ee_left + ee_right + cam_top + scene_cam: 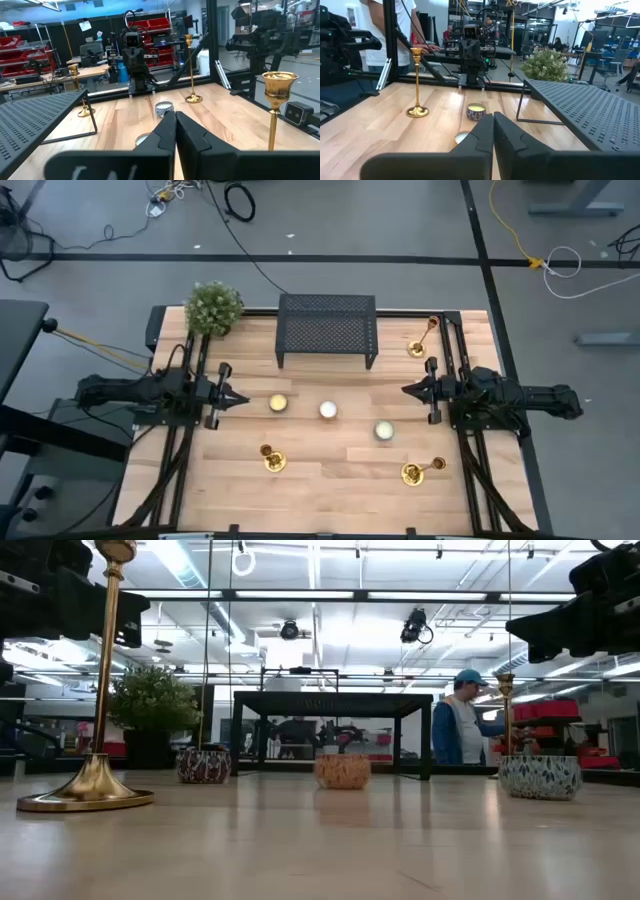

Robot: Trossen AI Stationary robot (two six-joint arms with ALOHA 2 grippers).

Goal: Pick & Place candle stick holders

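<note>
Three brass holders stand upright on the desk [330, 470]: one [272, 459] near the front left, one [416, 472] near the front right, one [421, 343] at the back right corner beside the black mesh rack [327, 328]. Three small candle jars [328, 410] sit in a row between the arms. The left hand [243, 399] and right hand [408, 390] hover pinched closed, holding nothing, facing each other.
</note>
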